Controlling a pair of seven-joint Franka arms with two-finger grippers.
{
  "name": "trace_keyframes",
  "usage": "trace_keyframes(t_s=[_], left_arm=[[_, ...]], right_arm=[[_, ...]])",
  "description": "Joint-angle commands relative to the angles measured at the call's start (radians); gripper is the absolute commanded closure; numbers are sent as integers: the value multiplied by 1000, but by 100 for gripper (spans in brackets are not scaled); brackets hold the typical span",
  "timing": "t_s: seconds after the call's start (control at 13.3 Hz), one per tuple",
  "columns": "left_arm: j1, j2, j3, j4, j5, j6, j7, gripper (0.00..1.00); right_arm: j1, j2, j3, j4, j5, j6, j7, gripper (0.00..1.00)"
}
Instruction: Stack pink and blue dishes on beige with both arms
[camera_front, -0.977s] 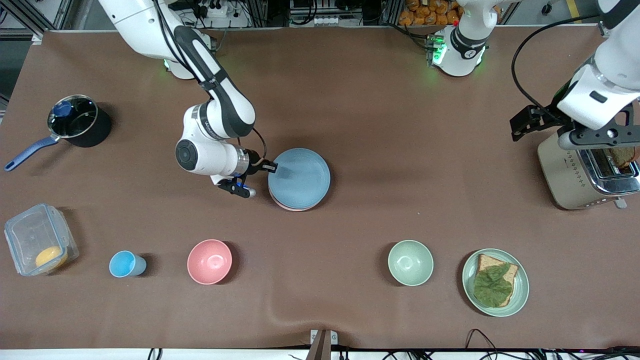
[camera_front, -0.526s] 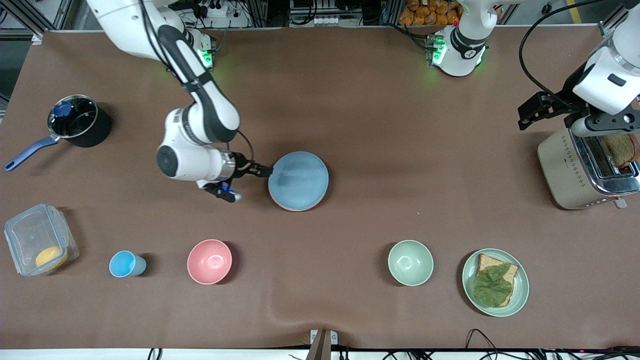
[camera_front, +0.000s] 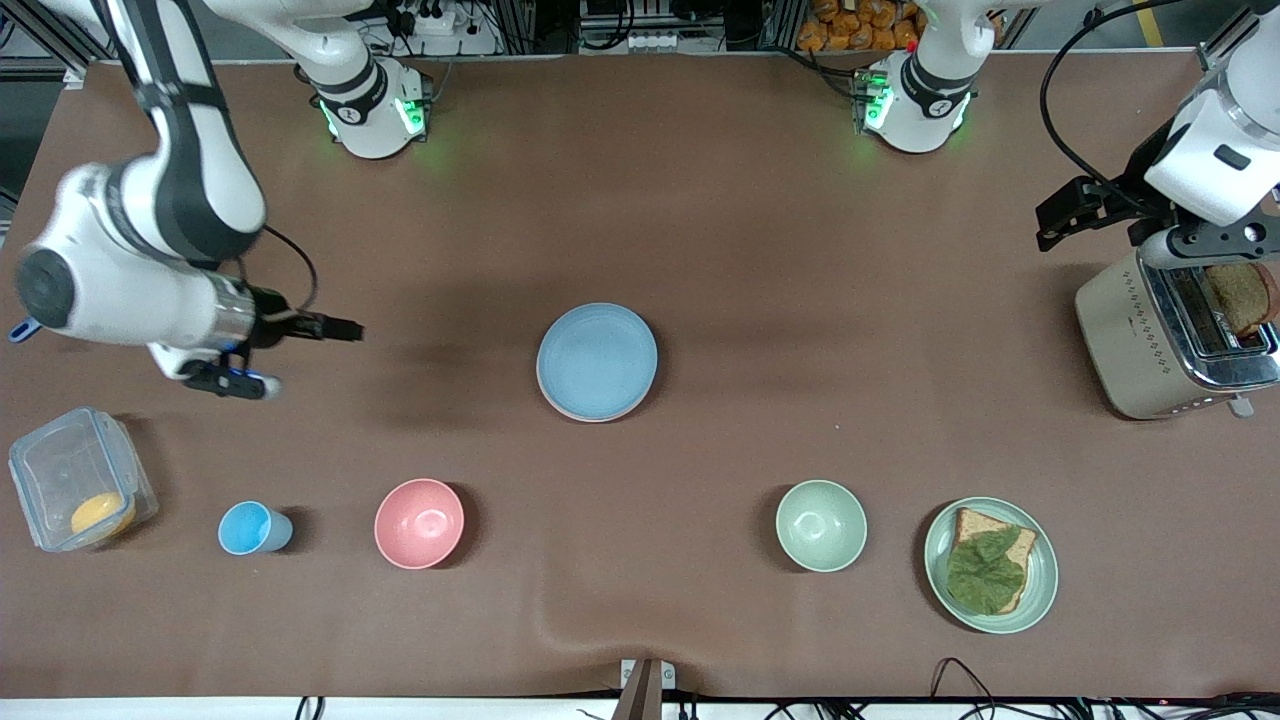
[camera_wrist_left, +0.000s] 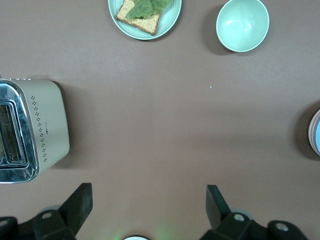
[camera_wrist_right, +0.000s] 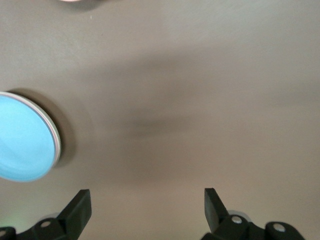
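Note:
The light blue plate (camera_front: 597, 358) lies flat in the middle of the table on top of the pink plate (camera_front: 570, 412), of which only a thin rim shows. The beige plate shows in no view. The stack's edge (camera_wrist_left: 316, 134) appears in the left wrist view, and the blue plate (camera_wrist_right: 22, 137) in the right wrist view. My right gripper (camera_front: 348, 328) is open and empty, up over bare table toward the right arm's end, well apart from the stack. My left gripper (camera_front: 1048, 226) is open and empty, raised beside the toaster.
A toaster (camera_front: 1165, 340) with bread stands at the left arm's end. Along the front lie a green plate (camera_front: 1040, 590) with bread and lettuce, a green bowl (camera_front: 821, 525), a pink bowl (camera_front: 419, 523), a blue cup (camera_front: 250, 528) and a clear container (camera_front: 75, 475).
My right gripper let go of the blue plate's rim and drew far back toward the right arm's end. The blue plate stays on the stack. The left arm rose slightly.

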Motion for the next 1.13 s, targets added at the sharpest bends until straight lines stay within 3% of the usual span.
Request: trace_keyframes(t_s=[0.0, 0.23, 0.45, 1.05], left_arm=[[0, -9, 2, 10, -9, -39, 18, 0], [0, -9, 3, 30, -8, -64, 19, 0], [2, -7, 5, 35, -5, -73, 19, 0], [2, -3, 11, 53, 0, -99, 18, 0]], right_arm=[[-59, -81, 17, 103, -69, -124, -116, 0], [-83, -95, 19, 252, -191, -215, -263, 0], [-85, -94, 17, 353, -256, -281, -276, 0], [-91, -97, 9, 366, -259, -270, -280, 0]])
